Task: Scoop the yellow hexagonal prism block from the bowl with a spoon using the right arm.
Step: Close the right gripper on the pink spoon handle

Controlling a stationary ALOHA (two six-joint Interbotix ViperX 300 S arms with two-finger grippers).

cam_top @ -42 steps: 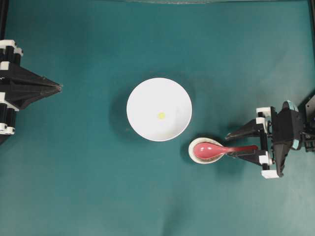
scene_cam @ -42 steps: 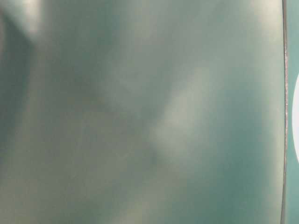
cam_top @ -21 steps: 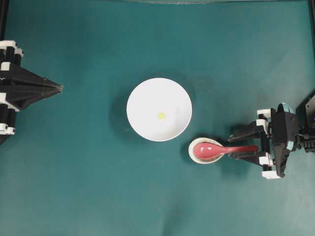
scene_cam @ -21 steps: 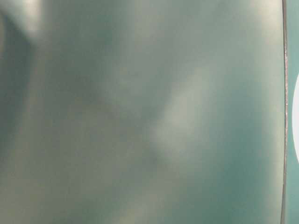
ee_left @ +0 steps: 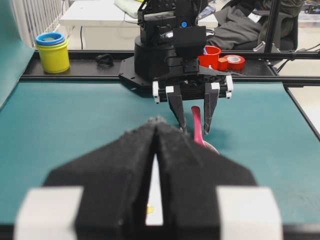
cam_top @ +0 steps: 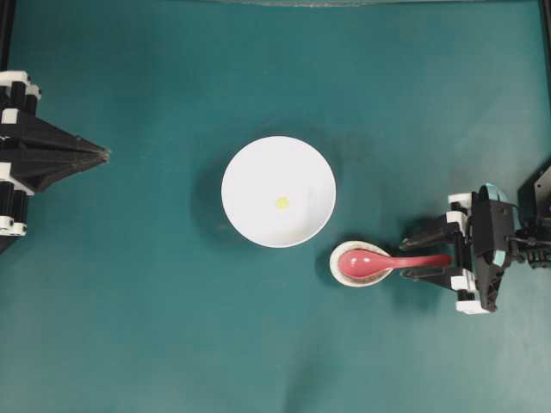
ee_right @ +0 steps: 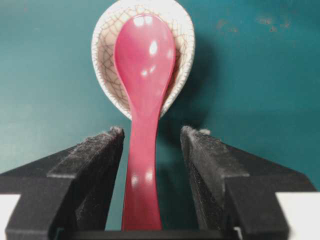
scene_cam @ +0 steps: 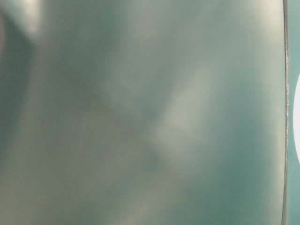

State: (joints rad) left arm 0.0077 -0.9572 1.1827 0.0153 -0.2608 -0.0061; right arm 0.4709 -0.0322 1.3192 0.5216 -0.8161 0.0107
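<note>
Both hand fingers (ee_right: pixel 95 165) astride spoon handle (ee_right: pixel 142 165), untouching.

Right hand (ee_right: pixel 151 145) gapes wide; left hand (cam_top: pixel 105 154) is pressed closed.

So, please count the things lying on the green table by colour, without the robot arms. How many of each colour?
White: 1, the bowl
Yellow: 1, the block inside the bowl
Pink-red: 1, the spoon
Speckled off-white: 1, the spoon rest under the spoon's scoop
Total: 4
</note>
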